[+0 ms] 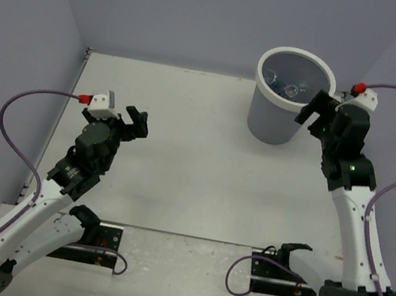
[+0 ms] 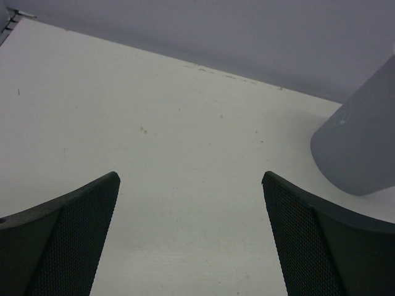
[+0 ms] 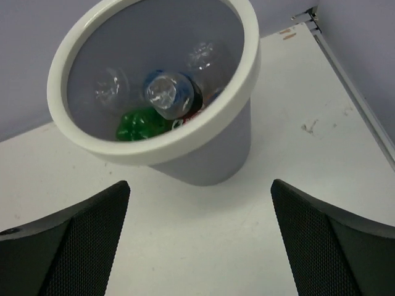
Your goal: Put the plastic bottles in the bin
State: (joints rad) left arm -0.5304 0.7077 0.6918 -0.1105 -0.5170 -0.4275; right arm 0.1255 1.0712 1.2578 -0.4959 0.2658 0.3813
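The light-grey bin [image 1: 284, 124] with a thick white rim [image 3: 185, 139] stands at the far right of the table. Inside it lie several plastic bottles: a green one [image 3: 139, 123], a clear one with a blue label [image 3: 170, 92] and clear ones [image 3: 207, 55] against the wall. No bottle lies on the table. My right gripper [image 1: 316, 112] is open and empty, right beside the bin's rim; in the right wrist view [image 3: 200, 188] it hangs over bare table just short of the bin. My left gripper [image 1: 139, 124] is open and empty over the left half of the table, and the bin's wall [image 2: 364, 148] shows at the right of its view.
Grey walls close the table at the back and on both sides. A metal strip [image 3: 352, 92] runs along the table's right edge. Purple cables loop from both arms near the bases [image 1: 254, 267].
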